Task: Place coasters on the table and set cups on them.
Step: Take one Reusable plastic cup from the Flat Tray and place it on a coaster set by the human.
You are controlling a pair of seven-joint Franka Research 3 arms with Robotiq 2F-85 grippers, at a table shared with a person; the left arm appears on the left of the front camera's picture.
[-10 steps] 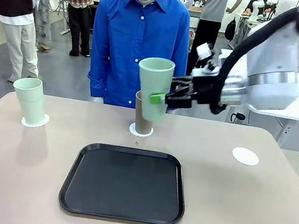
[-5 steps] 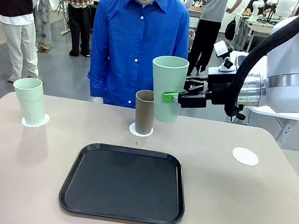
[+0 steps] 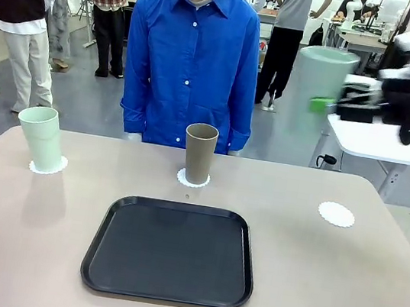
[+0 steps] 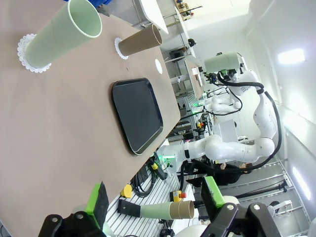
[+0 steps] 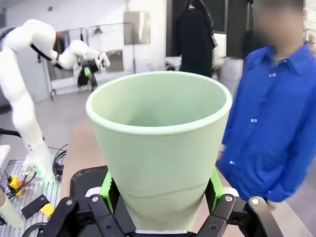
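My right gripper (image 3: 329, 106) is shut on a mint green cup (image 3: 322, 80), held upright high above the table's far right; in the right wrist view the cup (image 5: 159, 143) stands between the green pads (image 5: 106, 191). Below it and nearer lies a bare coaster (image 3: 336, 213). The brown cup (image 3: 199, 153) stands on the middle coaster (image 3: 192, 180). The other mint cup (image 3: 41, 137) stands on the left coaster (image 3: 48, 167). My left gripper (image 4: 155, 200) is open off the table's left end, with nothing between its fingers.
A black tray (image 3: 171, 250) with nothing on it lies in the middle of the beige table (image 3: 339, 289), toward the near side. A person in a blue shirt (image 3: 192, 51) stands at the far edge behind the brown cup. A white table (image 3: 392, 143) stands behind at right.
My right gripper has carried the mint cup from in front of the brown cup to the right and upward, now high over the table's right side. The other cups have not moved.
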